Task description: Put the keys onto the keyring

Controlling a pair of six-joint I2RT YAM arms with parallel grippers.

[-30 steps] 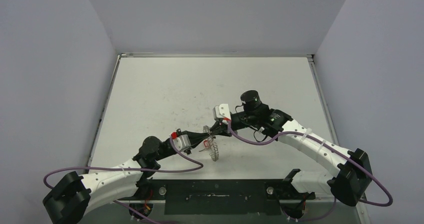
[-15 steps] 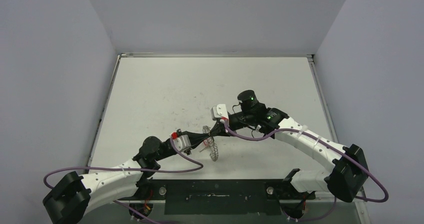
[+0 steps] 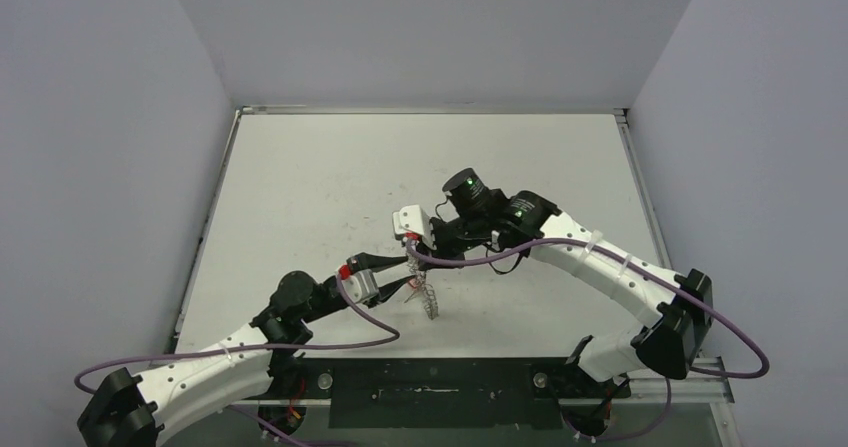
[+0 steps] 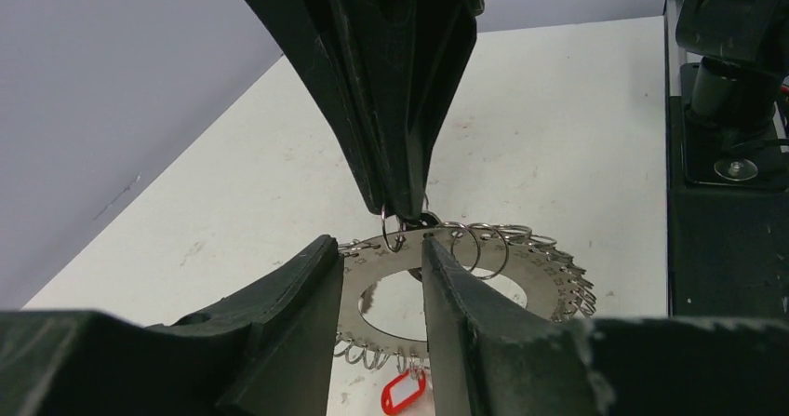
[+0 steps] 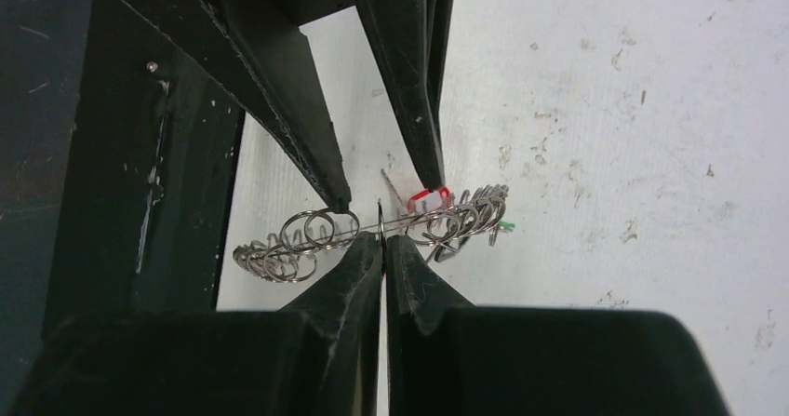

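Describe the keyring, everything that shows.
The keyring is a flat, shiny grey metal disc with a wide round hole, small holes punched round its rim and thin wire loops fringing the outer edge. A red tag and a green tag hang from it. In the top view it stands on edge. The shut right hand pinches a loop at its rim; the open left hand points at one face, close by.

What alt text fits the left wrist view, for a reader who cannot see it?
The right gripper reaches down from above, jaws shut on the far edge of a flat grey metal keyring fringed with wire loops. The left gripper, jaws open, straddles its near side over a white table.
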